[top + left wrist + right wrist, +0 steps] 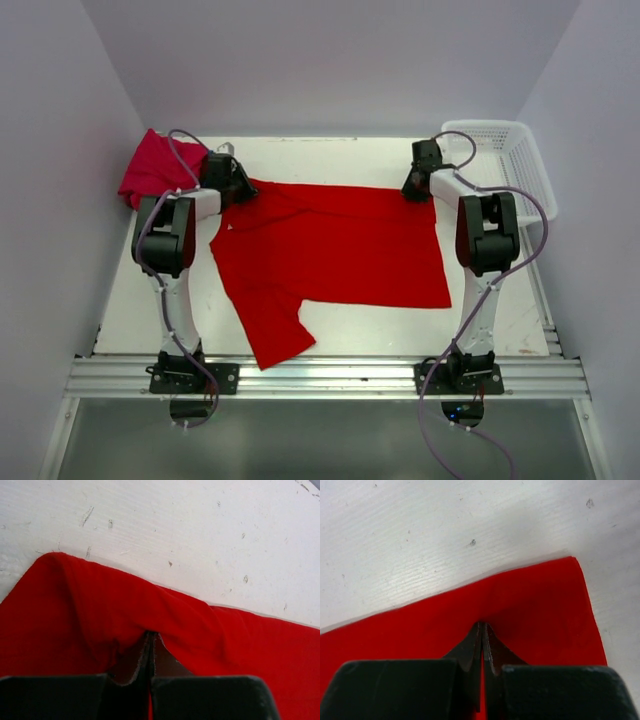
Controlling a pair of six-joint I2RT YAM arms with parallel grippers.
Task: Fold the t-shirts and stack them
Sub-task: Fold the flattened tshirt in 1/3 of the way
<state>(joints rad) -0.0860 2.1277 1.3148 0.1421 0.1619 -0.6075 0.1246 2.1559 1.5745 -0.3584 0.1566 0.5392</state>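
The bright red t-shirt [330,250] lies spread on the white table, one sleeve hanging toward the near edge. My left gripper [240,188] is shut on the shirt's far left edge; in the left wrist view [151,636] the red cloth [100,615] bunches over the closed fingertips. My right gripper [415,188] is shut on the shirt's far right corner; in the right wrist view [482,627] the cloth [540,605] lies smooth at the closed tips. The crimson-pink shirt [155,165] lies crumpled at the far left. The teal-blue shirt is out of view.
A white mesh basket [505,165] stands at the far right, just beyond the right arm. White walls close in the table [330,160] on the left, far and right sides. A metal rail [320,375] runs along the near edge.
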